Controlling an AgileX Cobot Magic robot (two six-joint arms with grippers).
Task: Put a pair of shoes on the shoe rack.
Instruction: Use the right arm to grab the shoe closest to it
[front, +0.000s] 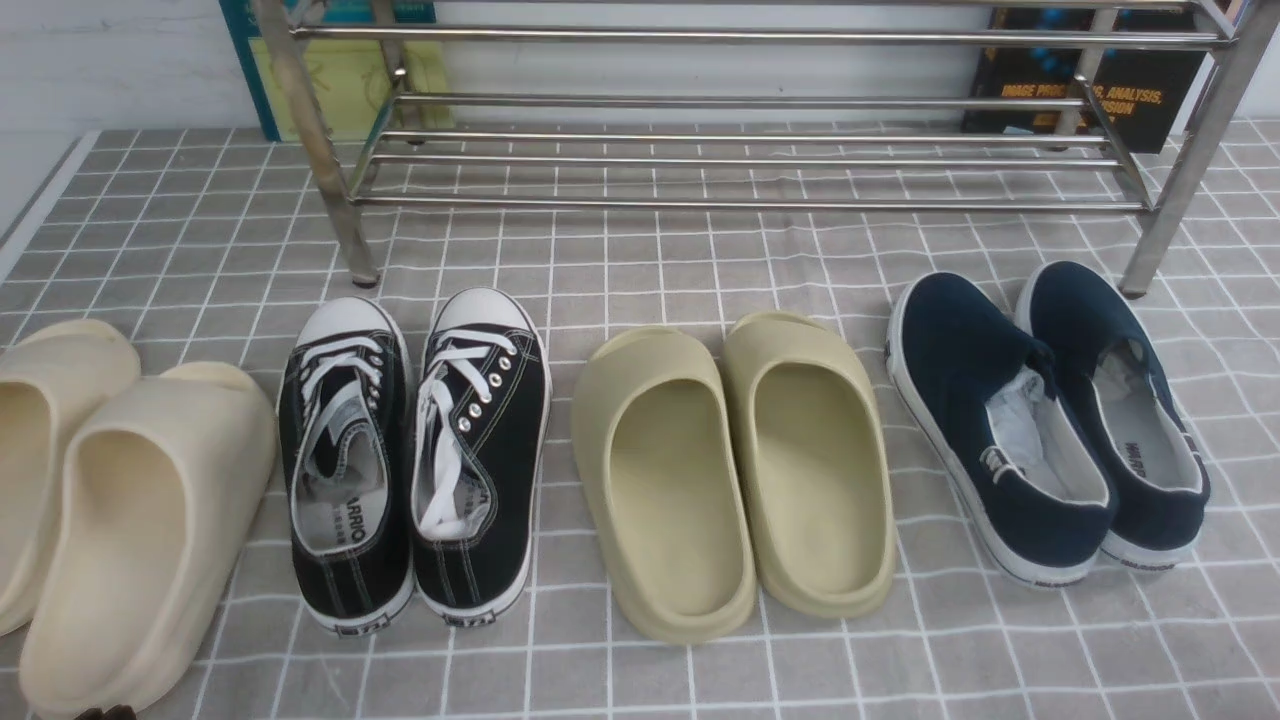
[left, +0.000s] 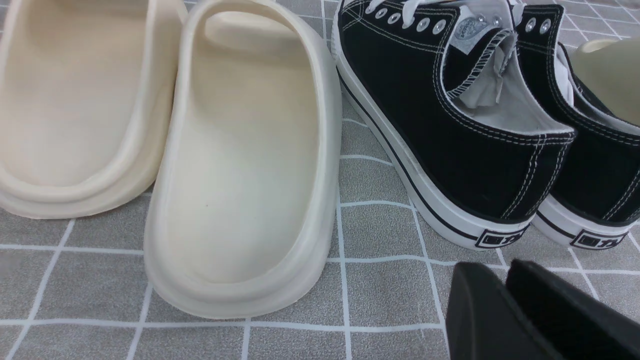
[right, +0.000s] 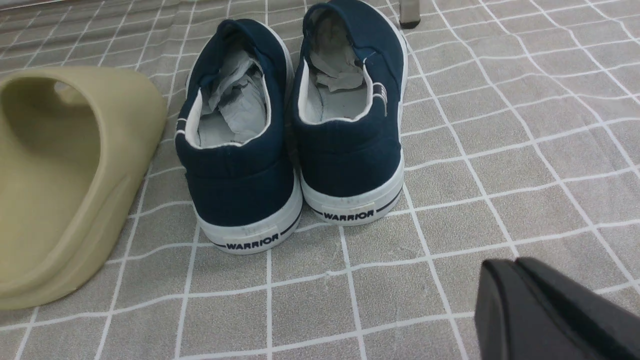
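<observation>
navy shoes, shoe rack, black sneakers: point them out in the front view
navy shoes (front: 960, 340), front view, toe of the left shoe
shoe rack (front: 750, 204), front view, lowest front bar
black sneakers (front: 475, 570), front view, heel of the right sneaker

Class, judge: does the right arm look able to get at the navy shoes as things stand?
Probably yes: the navy shoes sit heels toward the right tool, only bare cloth between; the olive slipper lies beside them, not in the way.

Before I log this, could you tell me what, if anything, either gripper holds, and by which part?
Nothing is held: the left gripper is part open and the right gripper shut, both empty; the navy-blue canvas slip-on sneakers lie untouched.
</observation>
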